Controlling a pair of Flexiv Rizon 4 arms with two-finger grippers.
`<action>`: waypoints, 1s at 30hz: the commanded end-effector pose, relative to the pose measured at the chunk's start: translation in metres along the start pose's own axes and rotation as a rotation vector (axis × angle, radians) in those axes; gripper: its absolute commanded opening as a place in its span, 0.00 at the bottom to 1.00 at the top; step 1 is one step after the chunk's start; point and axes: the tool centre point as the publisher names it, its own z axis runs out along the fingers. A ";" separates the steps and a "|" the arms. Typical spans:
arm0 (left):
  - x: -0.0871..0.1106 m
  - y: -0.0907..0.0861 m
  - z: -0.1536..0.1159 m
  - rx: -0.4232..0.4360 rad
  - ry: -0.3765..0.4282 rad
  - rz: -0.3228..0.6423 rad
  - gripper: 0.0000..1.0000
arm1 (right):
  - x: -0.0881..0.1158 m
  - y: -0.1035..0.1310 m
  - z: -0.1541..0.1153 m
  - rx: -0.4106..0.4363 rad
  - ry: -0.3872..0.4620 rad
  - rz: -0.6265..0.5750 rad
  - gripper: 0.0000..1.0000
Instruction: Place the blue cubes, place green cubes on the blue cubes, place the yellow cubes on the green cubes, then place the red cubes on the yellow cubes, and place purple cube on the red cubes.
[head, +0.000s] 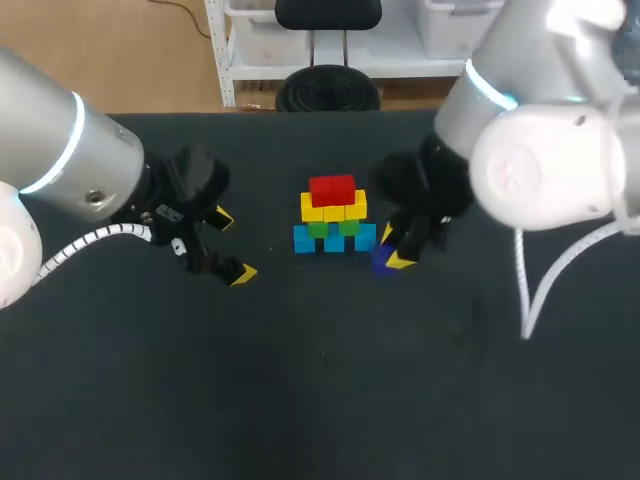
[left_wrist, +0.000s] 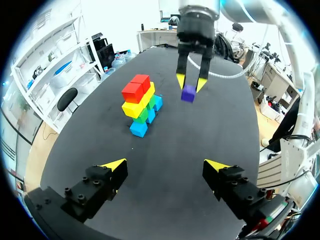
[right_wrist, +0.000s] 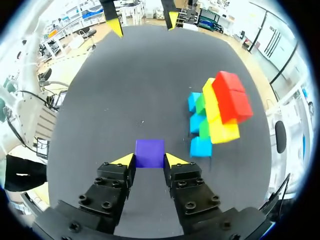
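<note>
Your right gripper (right_wrist: 149, 161) is pinching the purple cube (right_wrist: 149, 152), with one yellow fingertip pressed against each of two opposite faces. In the head view, this cube is at about 4 o'clock from the stack, just beside the end of the bottom row. It is held clear of the black table (head: 320, 400).

The stack stands upright a little toward 12 o'clock from the table's middle. The blue cubes (head: 335, 240) form the base row. The green cubes (head: 333, 228) sit on them, the yellow cubes (head: 333, 209) lie across the green ones, and the red cubes (head: 332, 188) are on top. From the right wrist, the stack is ahead of the gripper and off to one side, apart from the purple cube.

Your left gripper (left_wrist: 165, 165) has its fingers spread wide. It is at about 9 o'clock from the stack and well apart from it, pointing across the table toward the right gripper.

A small white label (head: 166, 212) shows on the left gripper's body, and its print is too small to read
</note>
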 end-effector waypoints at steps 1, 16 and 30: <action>0.000 0.000 0.000 -0.003 0.001 -0.001 1.00 | 0.011 0.007 -0.035 0.028 0.002 0.010 0.00; 0.000 0.000 0.000 -0.003 0.001 -0.001 1.00 | 0.001 -0.047 -0.070 0.146 -0.023 0.100 0.00; 0.000 0.000 0.000 -0.003 0.001 -0.001 1.00 | -0.044 -0.090 -0.066 0.187 -0.060 0.035 0.00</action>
